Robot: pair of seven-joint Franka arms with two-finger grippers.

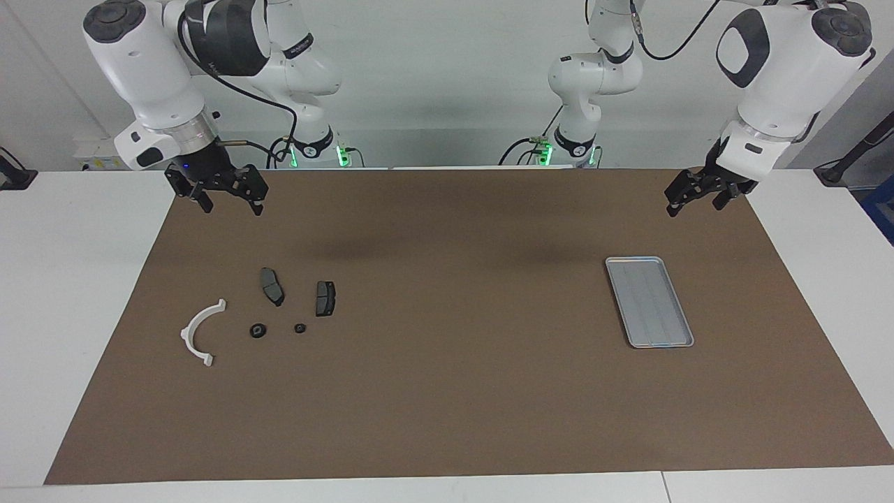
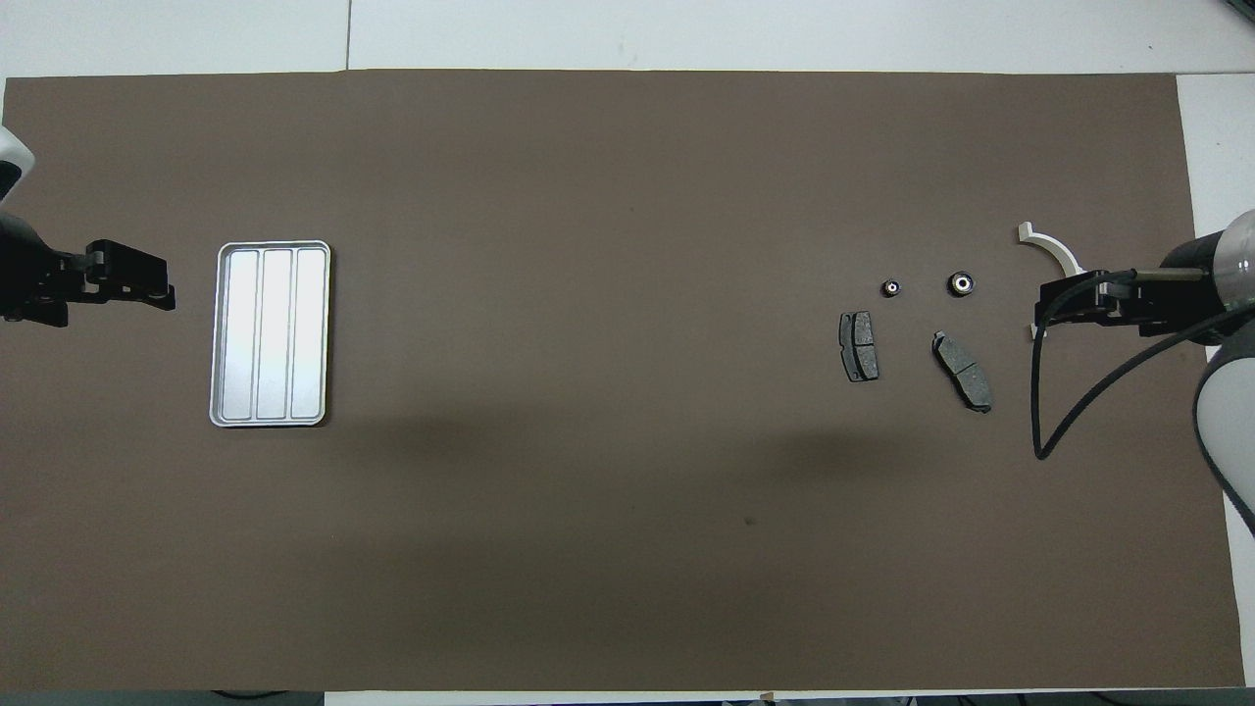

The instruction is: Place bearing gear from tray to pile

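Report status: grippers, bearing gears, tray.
Left gripper and right gripper open, raised, waiting. Tray empty. Two bearing gears in pile by the white bracket. Nothing in the way.

From my remote station, the facing camera sits high across the table and looks back at both arm bases, taking in the whole brown mat (image 1: 447, 391) from a moderate distance. The overhead camera looks steeply down from above the robots' end, framing nearly the same mat (image 2: 588, 549) half a turn round. Both views share the tray (image 1: 681, 341) (image 2: 222, 333) and the pile (image 1: 202, 335) (image 2: 1054, 250).
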